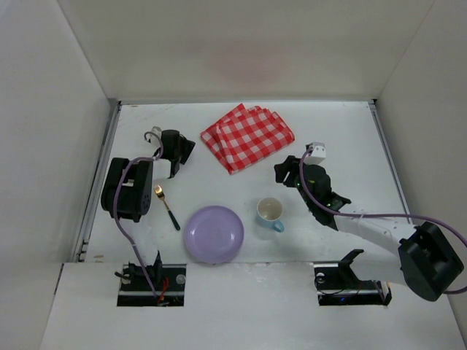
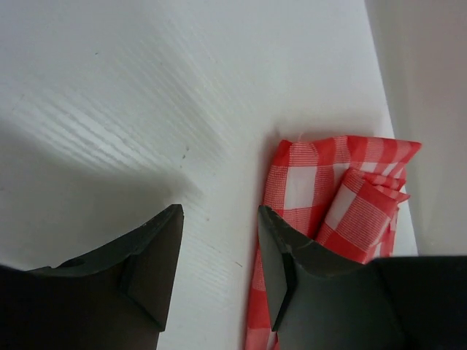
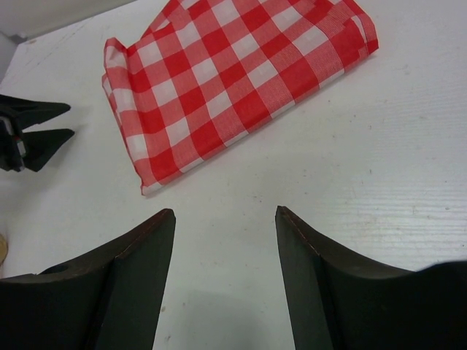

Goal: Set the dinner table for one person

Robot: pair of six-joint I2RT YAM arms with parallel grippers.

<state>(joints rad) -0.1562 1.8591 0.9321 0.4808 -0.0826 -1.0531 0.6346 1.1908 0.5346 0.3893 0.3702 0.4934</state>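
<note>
Top external shows me the white dinner table (image 1: pixel 350 138) filling the workspace. Toward its near edge, left to right, lie a gold-headed piece of cutlery (image 1: pixel 166 207), a purple plate (image 1: pixel 214 233) and a pale blue mug (image 1: pixel 270 212). A folded checked cloth (image 1: pixel 248 136) sits far-centre. My left gripper (image 2: pixel 219 211) is released and empty just left of the cloth, and my right gripper (image 3: pixel 225 213) is likewise released and empty.

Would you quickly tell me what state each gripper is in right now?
Left gripper: open, holding nothing.
Right gripper: open, holding nothing.
</note>
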